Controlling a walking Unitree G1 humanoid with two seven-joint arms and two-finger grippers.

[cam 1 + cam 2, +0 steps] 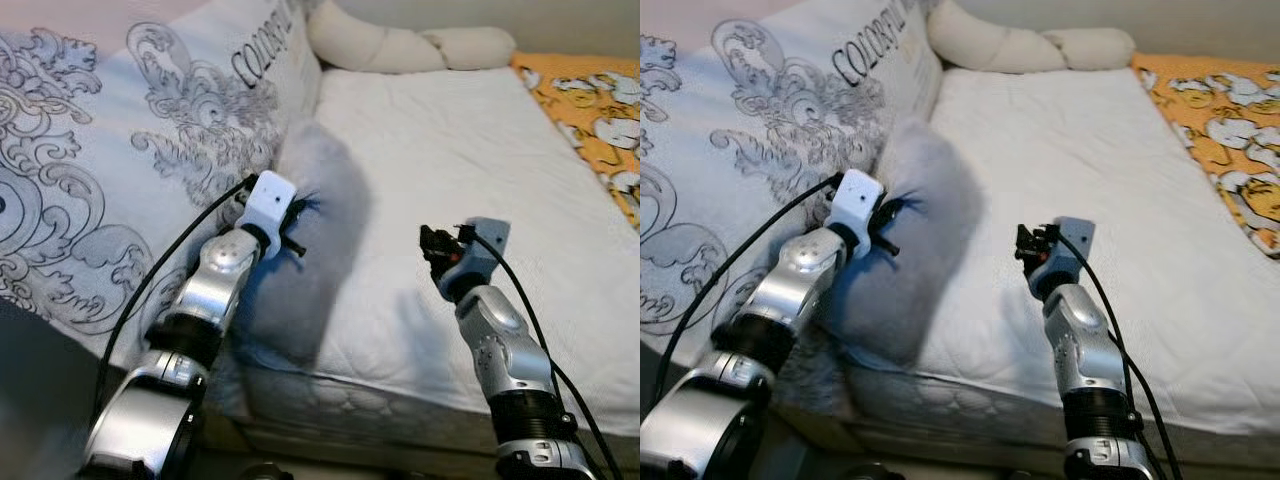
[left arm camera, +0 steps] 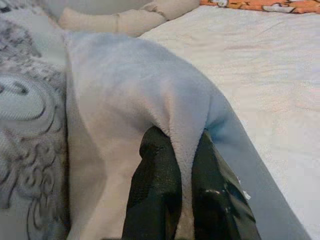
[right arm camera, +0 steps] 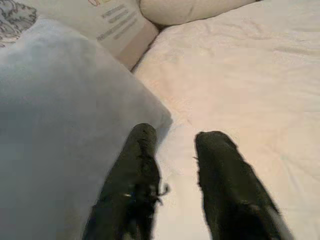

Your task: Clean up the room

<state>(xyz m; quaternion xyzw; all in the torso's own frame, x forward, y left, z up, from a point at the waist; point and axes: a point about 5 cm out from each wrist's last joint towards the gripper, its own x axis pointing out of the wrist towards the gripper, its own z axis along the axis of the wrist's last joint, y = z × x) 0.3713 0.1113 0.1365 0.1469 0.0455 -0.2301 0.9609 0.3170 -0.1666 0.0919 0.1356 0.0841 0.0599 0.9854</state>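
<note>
Bed (image 1: 480,170): white mattress mostly bare, patterned duvet (image 1: 110,150) heaped along left edge. Grey cushion lying over left front corner, tidying judged unfinished. Left gripper (image 2: 182,170) pinches cushion fold. Right gripper (image 3: 175,165) parted, empty, beside cushion edge.

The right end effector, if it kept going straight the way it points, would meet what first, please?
Probably the bare white mattress: the right end effector points across it, open, with the grey fleece cushion just beside one finger. Depth is unclear.
</note>
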